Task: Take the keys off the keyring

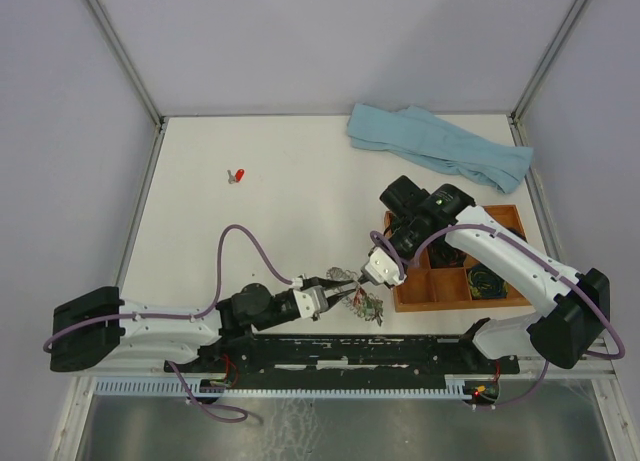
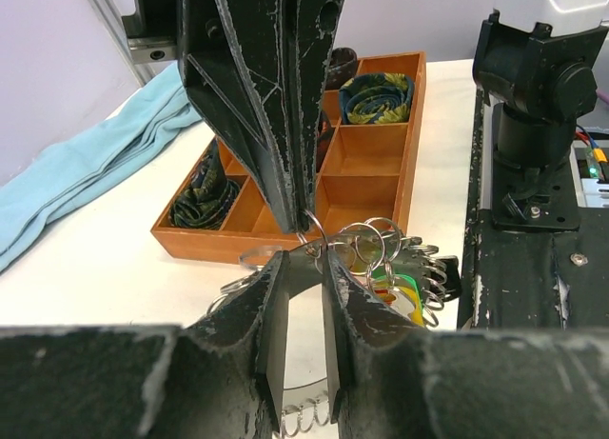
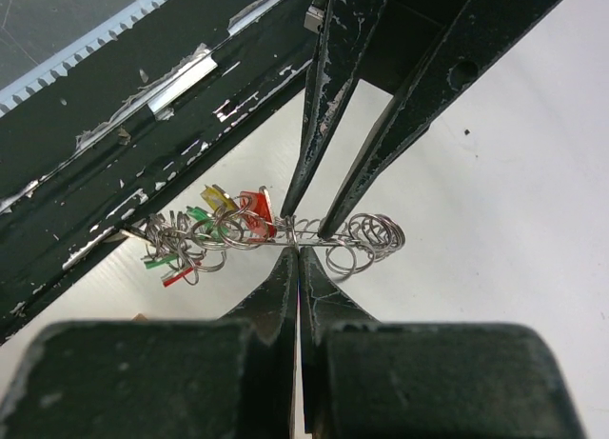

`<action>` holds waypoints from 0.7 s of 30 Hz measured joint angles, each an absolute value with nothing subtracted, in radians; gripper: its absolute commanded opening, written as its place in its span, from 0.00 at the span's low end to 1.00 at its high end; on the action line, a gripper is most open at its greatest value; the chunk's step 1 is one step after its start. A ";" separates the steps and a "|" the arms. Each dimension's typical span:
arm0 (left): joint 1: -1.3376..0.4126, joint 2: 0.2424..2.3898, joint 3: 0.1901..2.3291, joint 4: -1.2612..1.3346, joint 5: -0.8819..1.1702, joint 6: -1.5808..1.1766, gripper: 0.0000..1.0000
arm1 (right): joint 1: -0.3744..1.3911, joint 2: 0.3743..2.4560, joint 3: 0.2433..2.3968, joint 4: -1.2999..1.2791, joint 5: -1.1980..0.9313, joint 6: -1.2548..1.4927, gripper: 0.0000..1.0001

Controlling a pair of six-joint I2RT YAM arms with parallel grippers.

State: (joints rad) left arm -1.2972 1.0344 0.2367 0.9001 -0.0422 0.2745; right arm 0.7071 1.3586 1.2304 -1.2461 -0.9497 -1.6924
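The keyring (image 1: 358, 299) hangs near the table's front edge, between both grippers. It is a silvery ring (image 3: 371, 237) fringed with small wire loops (image 2: 249, 258). Red, green and yellow keys (image 3: 255, 213) bunch at one end (image 2: 404, 291). My right gripper (image 3: 300, 251) is shut, pinching the ring's wire at its tip (image 2: 304, 220). My left gripper (image 2: 306, 260) meets it from the left (image 1: 345, 293). Its jaws stand a little apart, astride a short stretch of the ring with a few loops between them (image 3: 322, 225). One red key (image 1: 238, 175) lies alone far back on the left.
An orange compartment tray (image 1: 440, 303) stands just right of the ring, with dark coiled bundles (image 2: 379, 94) in some cells. A light blue cloth (image 1: 440, 146) lies at the back right. The black base rail (image 1: 340, 351) runs just in front of the ring.
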 measured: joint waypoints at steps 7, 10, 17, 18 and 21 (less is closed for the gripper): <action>-1.297 0.990 0.237 0.899 -0.039 0.274 0.27 | 0.707 1.359 1.230 -1.225 -0.950 -1.650 0.01; -1.297 0.956 0.236 0.896 -0.035 0.274 0.27 | 0.707 1.359 1.230 -1.222 -0.950 -1.641 0.01; -1.297 0.925 0.231 0.891 -0.016 0.274 0.27 | 0.707 1.359 1.230 -1.211 -0.950 -1.612 0.01; -1.297 0.925 0.231 0.890 -0.015 0.274 0.27 | 0.707 1.359 1.230 -1.209 -0.950 -1.606 0.01; -1.297 0.938 0.231 0.890 -0.013 0.274 0.27 | 0.707 1.359 1.230 -1.202 -0.951 -1.586 0.01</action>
State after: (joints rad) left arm -1.2972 0.9379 0.2306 0.8898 -0.0132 0.2741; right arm 0.7071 1.3590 1.2301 -1.2022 -0.9508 -1.5856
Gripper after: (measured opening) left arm 0.270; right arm 0.012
